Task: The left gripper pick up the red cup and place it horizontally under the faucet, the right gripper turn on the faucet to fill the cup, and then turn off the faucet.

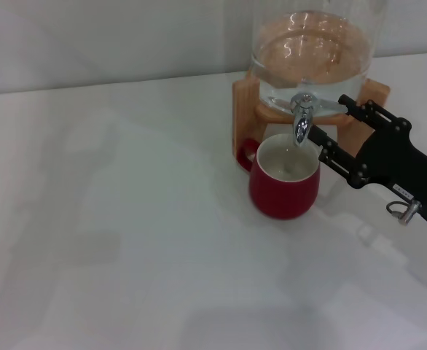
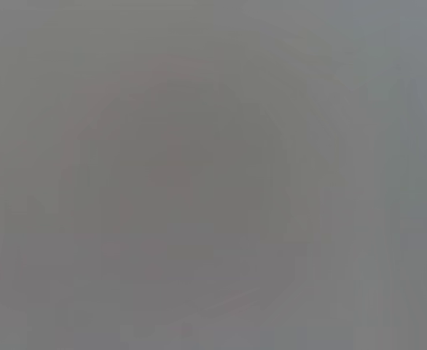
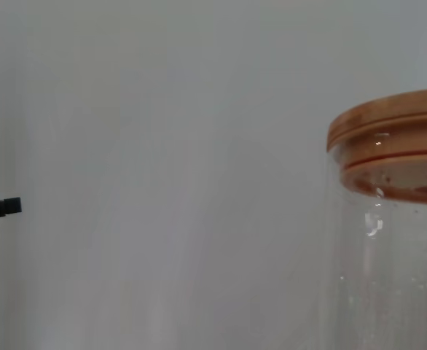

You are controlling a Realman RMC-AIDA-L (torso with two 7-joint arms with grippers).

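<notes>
- Right now the small glossy red cup (image 1: 284,184) stands upright on the white counter (image 1: 126,240), centre-right of the head view, directly beneath the shiny chrome faucet (image 1: 302,117).
- Black flat-jawed right pincer (image 1: 339,135) sits just right of the faucet, jaws spread, gripping nothing.
- Risk: a clumsy push could miss the lever or nudge the cup; late closing would overflow it.
- Left pincer is out of sight.

At frame centre a glossy red cup (image 1: 284,184) with a white interior is shown beneath a chrome faucet (image 1: 302,117), a clear glass dispenser (image 1: 312,51) on a light wooden stand (image 1: 245,117), a black right gripper (image 1: 333,130), and a plain white table (image 1: 126,219).
</notes>
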